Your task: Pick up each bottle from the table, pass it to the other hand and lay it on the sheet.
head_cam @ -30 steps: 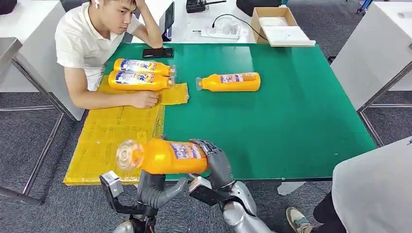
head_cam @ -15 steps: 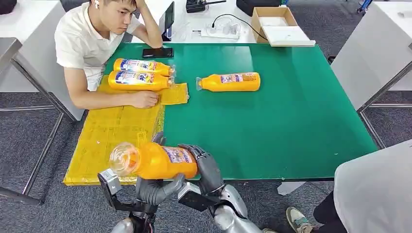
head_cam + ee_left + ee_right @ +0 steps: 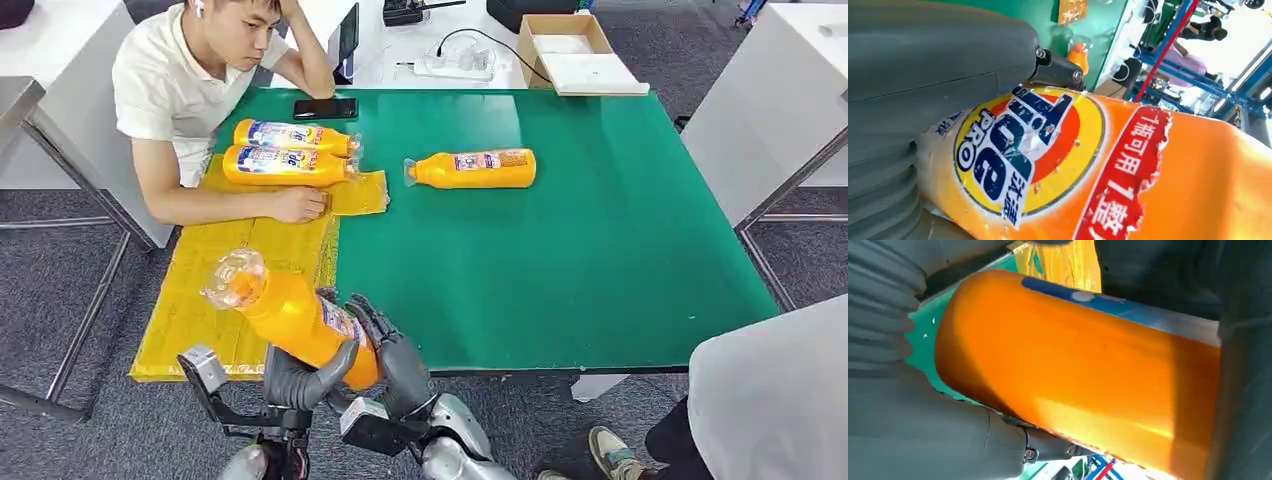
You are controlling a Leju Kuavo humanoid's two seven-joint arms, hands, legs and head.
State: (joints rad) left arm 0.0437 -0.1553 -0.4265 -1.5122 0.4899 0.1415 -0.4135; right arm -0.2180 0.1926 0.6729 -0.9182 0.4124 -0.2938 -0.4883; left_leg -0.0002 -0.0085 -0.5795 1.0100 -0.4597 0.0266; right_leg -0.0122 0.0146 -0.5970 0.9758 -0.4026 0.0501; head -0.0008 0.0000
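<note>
Head view: one bottle [image 3: 300, 318] is clasped by the left hand [image 3: 300, 378] as the right hand [image 3: 398, 360] lets go, mid-handover; two bottles [image 3: 288, 153] are laid on the sheet [image 3: 225, 270], one [image 3: 472, 168] is left on the table [image 3: 560, 250].

Both arms are reaching up from below, side by side. The left robot hand [image 3: 300, 378] is wrapping fingers around the bottle and the right robot hand [image 3: 398, 358] is letting go of it.

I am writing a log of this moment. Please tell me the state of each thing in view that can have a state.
Held bottle: in the air, tilted, cap end up and over the sheet, gripped by the left hand.
Left hand: grips the held bottle.
Right hand: letting go of the held bottle near its base.
Two bottles: lying side by side on the sheet.
Lone bottle: lying on the table.
Sheet: flat on the table.
Box: open.
</note>
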